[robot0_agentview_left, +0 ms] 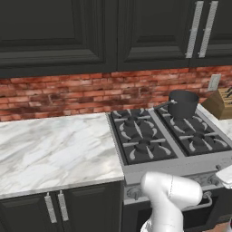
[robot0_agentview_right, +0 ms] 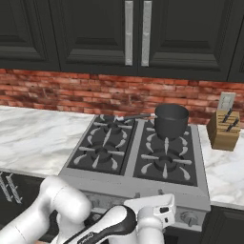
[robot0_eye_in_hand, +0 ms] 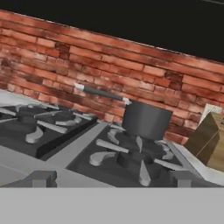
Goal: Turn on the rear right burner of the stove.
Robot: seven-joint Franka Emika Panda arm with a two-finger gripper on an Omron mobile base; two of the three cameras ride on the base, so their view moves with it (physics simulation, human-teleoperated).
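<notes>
White and dark, our hand (robot0_agentview_right: 155,214) hangs low at the front edge of the stove (robot0_agentview_right: 138,183), level with the knob panel; its fingers are hidden behind the wrist in the right base view, so we cannot tell whether they are spread or closed. From the hand view we look across the front right grate toward the brick wall (robot0_eye_in_hand: 109,74).

We judge the task barely begun: no flame shows at any burner, and we are not touching a knob. The rear right burner (robot0_agentview_right: 167,139) lies under the dark saucepan (robot0_agentview_right: 171,119), which sits on it with its handle pointing left. The knobs (robot0_agentview_right: 189,218) line the front panel just below the grates; which one serves the rear right burner is probably one of the right-hand pair, though the panel is too small to read.

Room is fair: the marble worktop (robot0_agentview_left: 54,149) spreads left, a knife block (robot0_agentview_right: 224,128) stands right of the stove, well apart from the knobs, and the oven's bar handle (robot0_agentview_left: 206,201) juts out just below them.
</notes>
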